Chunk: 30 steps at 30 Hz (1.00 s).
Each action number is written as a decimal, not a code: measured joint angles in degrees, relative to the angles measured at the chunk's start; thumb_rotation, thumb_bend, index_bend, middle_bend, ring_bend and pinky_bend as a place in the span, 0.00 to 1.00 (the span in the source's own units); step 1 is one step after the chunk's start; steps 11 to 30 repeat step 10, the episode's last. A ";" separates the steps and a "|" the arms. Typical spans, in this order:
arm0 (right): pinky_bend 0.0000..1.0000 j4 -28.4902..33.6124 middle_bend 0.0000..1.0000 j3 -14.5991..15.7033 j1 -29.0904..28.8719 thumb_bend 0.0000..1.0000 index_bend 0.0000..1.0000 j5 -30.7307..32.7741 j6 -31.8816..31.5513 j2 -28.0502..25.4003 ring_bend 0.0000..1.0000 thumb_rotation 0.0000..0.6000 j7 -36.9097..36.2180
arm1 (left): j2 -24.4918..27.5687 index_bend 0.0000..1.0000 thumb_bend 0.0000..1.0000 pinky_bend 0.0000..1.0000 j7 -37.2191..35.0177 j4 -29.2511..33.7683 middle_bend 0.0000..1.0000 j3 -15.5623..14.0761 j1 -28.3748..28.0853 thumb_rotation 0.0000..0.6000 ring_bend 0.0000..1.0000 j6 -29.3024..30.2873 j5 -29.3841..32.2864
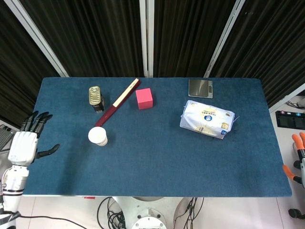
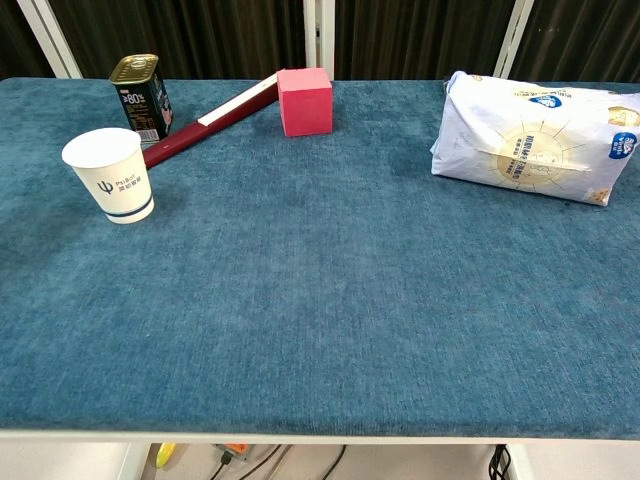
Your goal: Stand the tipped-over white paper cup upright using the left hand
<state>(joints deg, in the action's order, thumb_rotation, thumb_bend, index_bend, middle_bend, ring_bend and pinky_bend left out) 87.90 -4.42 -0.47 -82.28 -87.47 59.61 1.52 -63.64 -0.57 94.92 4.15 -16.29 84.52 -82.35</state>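
White paper cup (image 2: 110,186) stands upright on the table (image 1: 157,162), at 7 o'clock from the tin can (image 2: 139,96). My left hand (image 1: 26,142) (fingers spread, holding nothing) hangs off the table's 9 o'clock edge; my right hand (image 1: 299,160), also open and empty, is at the 3 o'clock edge.

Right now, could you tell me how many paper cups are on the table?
1. The white paper cup stands upright near the table's left side, just in front of the tin can and beside the dark red stick. No others show in either view.
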 measured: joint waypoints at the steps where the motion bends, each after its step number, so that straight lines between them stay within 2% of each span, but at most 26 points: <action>1: 0.00 -0.28 0.00 0.05 0.07 0.17 0.00 -0.04 -0.16 0.28 0.00 1.00 0.71 | 0.94 0.14 0.12 0.09 2.71 0.86 0.05 -0.83 0.89 1.00 0.00 -0.20 0.45; 4: 0.00 -1.15 0.00 0.09 0.26 0.17 0.00 0.02 -0.65 1.35 0.00 1.00 2.95 | 2.68 0.12 0.09 0.08 9.14 1.87 0.05 -3.80 4.22 1.00 0.00 -0.45 1.28; 7: 0.00 -2.22 0.00 0.02 0.44 0.17 0.00 -0.27 -1.57 2.60 0.00 1.00 3.69 | 2.51 0.10 0.08 0.07 10.32 0.36 0.05 -5.43 6.15 1.00 0.00 -0.39 1.44; 10: 0.00 -2.93 0.00 0.05 0.56 0.17 0.00 -1.06 -2.18 3.41 0.00 1.00 3.19 | 1.91 0.10 0.08 0.06 8.43 -1.97 0.05 -5.50 6.88 1.00 0.00 -0.13 1.07; 30: 0.00 -2.93 0.00 0.05 0.56 0.17 0.00 -1.06 -2.18 3.41 0.00 1.00 3.19 | 1.91 0.10 0.08 0.06 8.43 -1.97 0.05 -5.50 6.88 1.00 0.00 -0.13 1.07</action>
